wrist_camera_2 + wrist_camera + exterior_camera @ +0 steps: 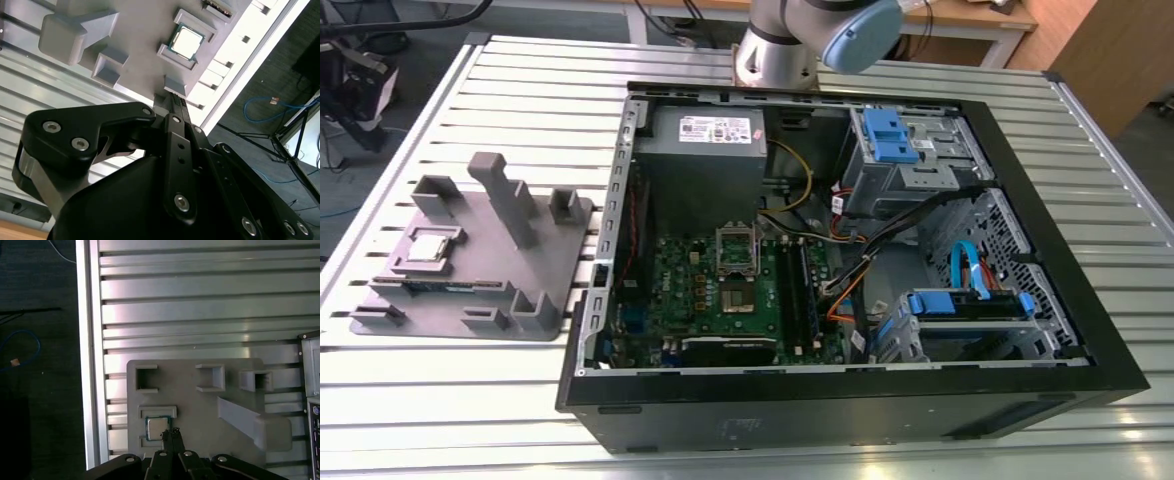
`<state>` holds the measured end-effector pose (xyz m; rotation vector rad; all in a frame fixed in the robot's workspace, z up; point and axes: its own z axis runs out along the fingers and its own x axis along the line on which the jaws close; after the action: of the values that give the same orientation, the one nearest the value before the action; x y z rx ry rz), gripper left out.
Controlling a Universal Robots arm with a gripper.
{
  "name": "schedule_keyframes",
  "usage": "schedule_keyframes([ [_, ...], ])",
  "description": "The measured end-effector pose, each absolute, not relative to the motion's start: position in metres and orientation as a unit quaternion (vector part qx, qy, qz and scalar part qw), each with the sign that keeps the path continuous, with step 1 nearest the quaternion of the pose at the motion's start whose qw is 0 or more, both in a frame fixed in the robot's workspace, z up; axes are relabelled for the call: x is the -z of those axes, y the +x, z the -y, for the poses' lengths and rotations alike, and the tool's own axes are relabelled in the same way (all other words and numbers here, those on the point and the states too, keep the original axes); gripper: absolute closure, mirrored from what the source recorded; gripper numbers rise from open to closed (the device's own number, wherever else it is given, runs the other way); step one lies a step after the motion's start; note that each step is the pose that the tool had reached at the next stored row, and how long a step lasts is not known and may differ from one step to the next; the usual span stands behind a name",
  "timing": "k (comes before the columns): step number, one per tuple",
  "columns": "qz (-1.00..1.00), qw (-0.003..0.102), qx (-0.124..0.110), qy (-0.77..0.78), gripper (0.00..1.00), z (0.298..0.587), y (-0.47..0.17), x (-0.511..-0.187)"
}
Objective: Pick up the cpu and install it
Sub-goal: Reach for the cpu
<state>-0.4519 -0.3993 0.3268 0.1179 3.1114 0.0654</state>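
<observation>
The cpu (pixel 430 247) lies flat in a shallow pocket of the grey tray (pixel 520 275) on the table, at the exterior view's left of the open computer case (pixel 854 400); the pocket likely keeps it square for a clean grab. The gripper (pixel 171 431) hangs above the tray, just beside the chip, fingertips pressed together and holding nothing

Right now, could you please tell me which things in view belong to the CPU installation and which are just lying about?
Belongs to the job:
- cpu, resting in the grey tray
- gripper, close by the cpu
- socket frame on the motherboard, in the open computer case

Just lying about:
- power supply
- blue drive brackets
- cables
- slatted table
</observation>
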Motion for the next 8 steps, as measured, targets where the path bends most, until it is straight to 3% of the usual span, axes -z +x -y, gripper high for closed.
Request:
schedule_keyframes([
  [8, -0.999, 0.008, -0.021, 0.038, 0.89, 0.3993, -0.4519, -0.3268],
])
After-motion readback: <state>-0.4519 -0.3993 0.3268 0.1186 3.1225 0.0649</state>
